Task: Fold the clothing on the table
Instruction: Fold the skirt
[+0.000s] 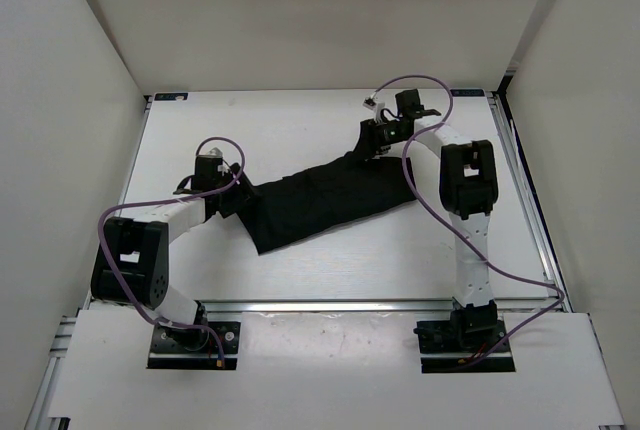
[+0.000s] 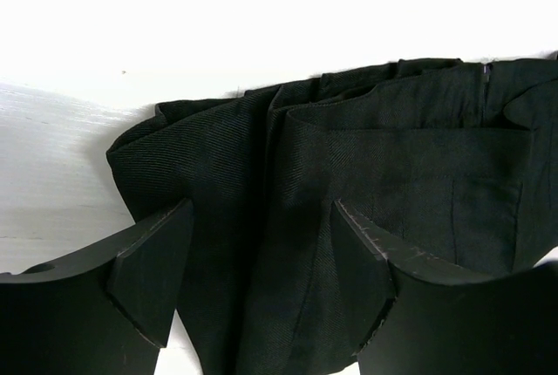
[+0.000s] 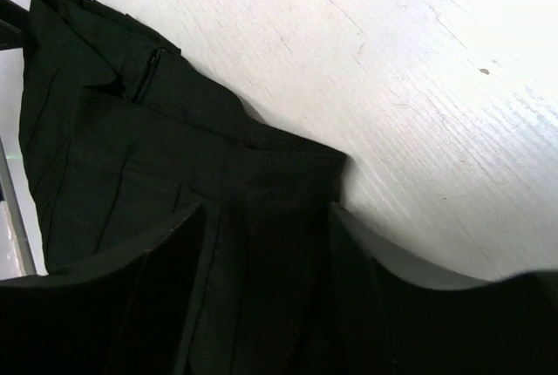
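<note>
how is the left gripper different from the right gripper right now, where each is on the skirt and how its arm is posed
The left gripper is at the left end of the skirt, closer to the near edge of the table. The right gripper is at its right end, farther up. The left arm is folded, elbow at the table's left side. The right arm reaches much farther up. Both have jaws apart over black cloth.

White walls (image 1: pixel 320 20) close in the scene at the left, back and right. A white panel (image 1: pixel 330 375) lies flat along the near edge. By the far left corner sits a small dark strip (image 1: pixel 170 96), perhaps a label.
</note>
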